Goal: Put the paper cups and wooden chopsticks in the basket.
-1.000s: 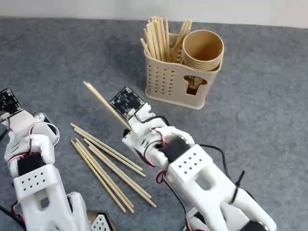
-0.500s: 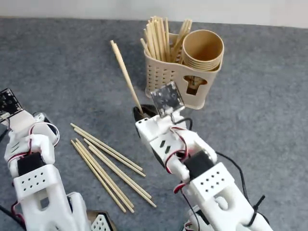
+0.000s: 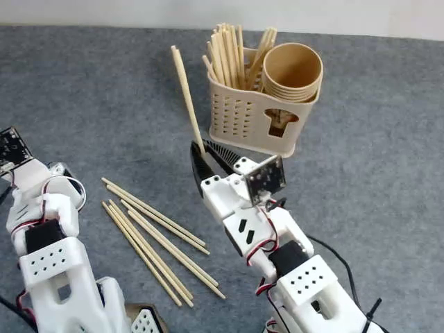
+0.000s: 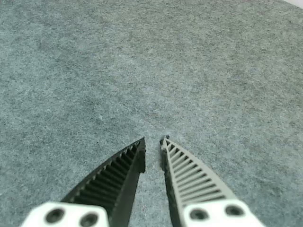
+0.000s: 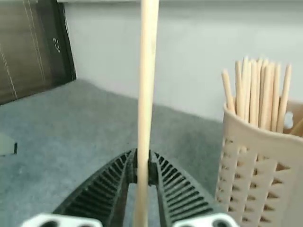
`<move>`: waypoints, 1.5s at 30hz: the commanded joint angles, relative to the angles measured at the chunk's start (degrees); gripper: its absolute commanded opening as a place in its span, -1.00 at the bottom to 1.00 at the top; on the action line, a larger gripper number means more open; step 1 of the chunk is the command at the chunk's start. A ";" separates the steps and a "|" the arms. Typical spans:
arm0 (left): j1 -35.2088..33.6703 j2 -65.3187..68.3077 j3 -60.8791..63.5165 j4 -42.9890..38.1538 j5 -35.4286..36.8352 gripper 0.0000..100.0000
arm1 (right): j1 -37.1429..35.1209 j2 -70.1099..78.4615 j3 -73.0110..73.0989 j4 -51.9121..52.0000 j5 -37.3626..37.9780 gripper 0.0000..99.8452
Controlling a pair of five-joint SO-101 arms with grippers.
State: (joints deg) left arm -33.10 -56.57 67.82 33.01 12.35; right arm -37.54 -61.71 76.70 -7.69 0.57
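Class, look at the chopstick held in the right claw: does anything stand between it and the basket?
Nothing visible does. The right claw holds the chopstick nearly upright beside the basket, with only bare carpet between. That basket already holds a bundle of chopsticks.

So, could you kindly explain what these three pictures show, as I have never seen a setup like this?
These are two robot arms on a grey mat. One picture looks down from a fixed camera above. The other two come from a camera on each arm's wrist, looking along its end effector. A beige basket holds stacked paper cups and a bundle of wooden chopsticks. Several loose chopsticks lie on the mat between the arms. The right end effector is closed on one chopstick, held nearly upright beside the basket. The left end effector holds nothing, its jaws slightly apart above bare mat.
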 commanded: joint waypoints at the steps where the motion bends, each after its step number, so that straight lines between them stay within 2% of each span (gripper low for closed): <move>1: 2.59 -0.75 -0.57 -1.14 0.70 -0.85 | 2.42 -1.54 -0.40 -3.65 -0.62 -0.99; 12: 2.77 -1.10 0.04 -1.23 0.62 -0.84 | 12.79 -1.10 -3.12 -14.20 -0.53 -0.99; 24: 2.68 -1.10 0.04 -1.23 0.62 -0.84 | 13.58 0.04 -16.66 -14.55 -0.44 -0.99; 31: 2.68 -1.10 0.04 -1.23 0.62 -0.84 | 13.93 16.84 -30.11 -14.99 -0.44 -0.99; 39: 2.68 -1.10 0.04 -1.23 0.62 -0.84 | 18.68 37.76 -48.13 -14.99 -0.44 -0.99; 45: 2.68 -1.10 0.04 -1.23 0.62 -0.84 | 18.95 45.41 -50.95 -14.99 -0.44 -0.99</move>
State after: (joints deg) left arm -31.34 -56.57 68.35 32.84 12.35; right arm -19.34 -16.70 29.14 -21.58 0.57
